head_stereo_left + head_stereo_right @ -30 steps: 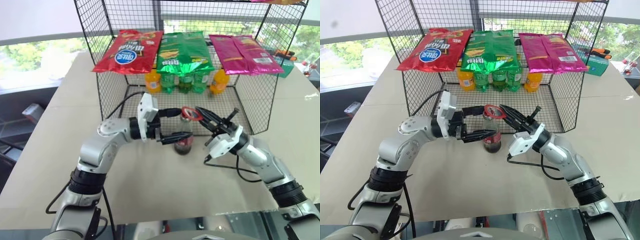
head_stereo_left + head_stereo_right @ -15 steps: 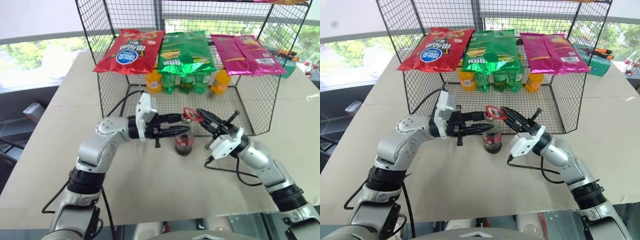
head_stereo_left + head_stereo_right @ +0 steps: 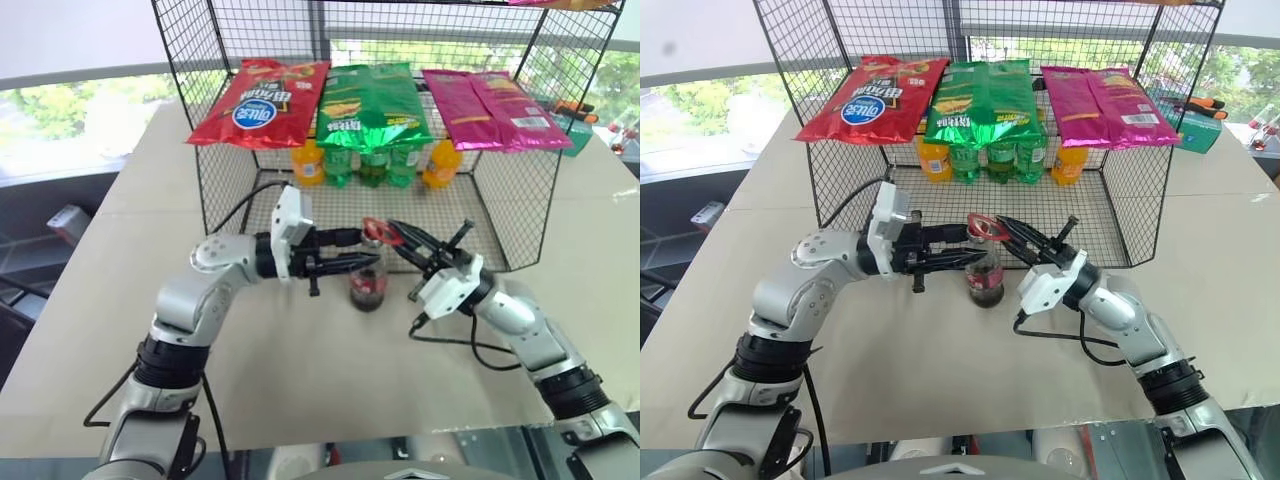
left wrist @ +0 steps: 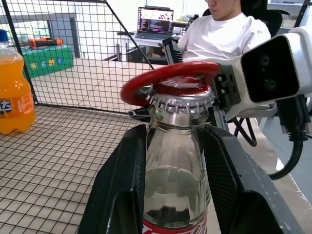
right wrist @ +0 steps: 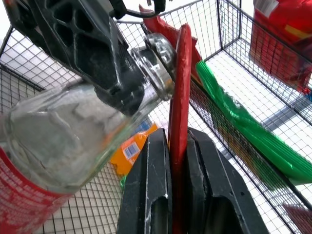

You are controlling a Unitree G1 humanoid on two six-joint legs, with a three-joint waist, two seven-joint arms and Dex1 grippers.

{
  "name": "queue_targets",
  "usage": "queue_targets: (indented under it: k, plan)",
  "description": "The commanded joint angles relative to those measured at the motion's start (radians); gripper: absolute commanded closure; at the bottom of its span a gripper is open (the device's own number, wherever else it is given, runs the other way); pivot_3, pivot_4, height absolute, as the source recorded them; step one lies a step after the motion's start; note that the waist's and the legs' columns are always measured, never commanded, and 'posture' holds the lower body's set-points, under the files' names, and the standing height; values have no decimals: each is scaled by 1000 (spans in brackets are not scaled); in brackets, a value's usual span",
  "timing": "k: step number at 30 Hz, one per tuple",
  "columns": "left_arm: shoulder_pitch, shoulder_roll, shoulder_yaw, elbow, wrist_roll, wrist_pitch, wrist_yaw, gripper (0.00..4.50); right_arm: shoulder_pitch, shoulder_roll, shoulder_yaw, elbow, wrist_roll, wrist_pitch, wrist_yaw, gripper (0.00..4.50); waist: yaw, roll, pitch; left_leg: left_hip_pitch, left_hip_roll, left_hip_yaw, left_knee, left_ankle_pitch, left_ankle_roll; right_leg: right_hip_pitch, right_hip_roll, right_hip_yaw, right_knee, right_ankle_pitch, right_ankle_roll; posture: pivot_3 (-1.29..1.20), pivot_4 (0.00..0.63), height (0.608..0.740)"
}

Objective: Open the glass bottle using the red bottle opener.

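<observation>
The glass bottle [image 3: 368, 287] stands upright on the beige table [image 3: 300, 360] in front of the wire rack, with dark liquid low down and a red label. My left gripper [image 3: 352, 254] reaches in level from the left and is shut on the bottle's neck; its black fingers [image 4: 124, 180] flank the glass below the metal cap [image 4: 181, 101]. My right gripper [image 3: 405, 243] comes from the right, shut on the handle of the red bottle opener [image 5: 179, 112]. The opener's ring head [image 4: 168, 80] lies over the cap.
A black wire rack [image 3: 520, 200] stands just behind the bottle, with red [image 3: 260, 100], green [image 3: 370, 100] and pink [image 3: 490, 105] snack bags on top and orange and green drink bottles [image 3: 370, 165] inside. A person [image 4: 219, 34] sits beyond the table with a laptop.
My left gripper's fingers, spread wide around the bottle a second ago, have closed onto its neck. The right gripper has rolled slightly with the opener on the cap.
</observation>
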Motion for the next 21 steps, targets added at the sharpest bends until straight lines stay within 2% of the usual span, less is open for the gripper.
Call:
queue_targets:
  k: [1, 13, 17, 20, 21]
  plan:
    - [-15, -30, -42, -7, 7, 17, 32, 3315, 52, 8, 193, 109, -177, -43, 80, 4500, 0, -1, -1, 0, 0, 0, 0, 0, 0, 0, 0, 0, 0, 0, 0, 0, 150, 740]
    - [-25, -37, -54, 0, 23, -3, 7, 3315, 40, 3, 154, 113, -222, -45, 28, 4500, 0, 0, -4, 1, 0, 0, 0, 0, 0, 1, 0, 0, 0, 0, 0, 0, 150, 740]
    - [-22, -42, -60, 4, 37, -8, 14, 3315, 60, 2, 172, 29, -86, 0, 112, 4500, 0, 0, -4, 1, 0, 0, 0, 0, 0, 1, -1, 0, 0, 0, 0, 0, 150, 740]
    - [-24, -53, -64, 4, 42, -3, 24, 3315, 73, -13, 187, 27, -78, 5, 144, 4500, 1, -1, -4, 0, 0, 0, 0, 0, 0, 1, -1, 0, 0, 0, 0, 0, 150, 740]
    - [-24, -56, -65, 3, 44, -2, 24, 3315, 69, -20, 195, 47, -123, -14, 134, 4500, 1, -1, -4, 0, 0, 0, 0, 0, 0, 1, -1, 0, -1, 0, 0, 0, 150, 740]
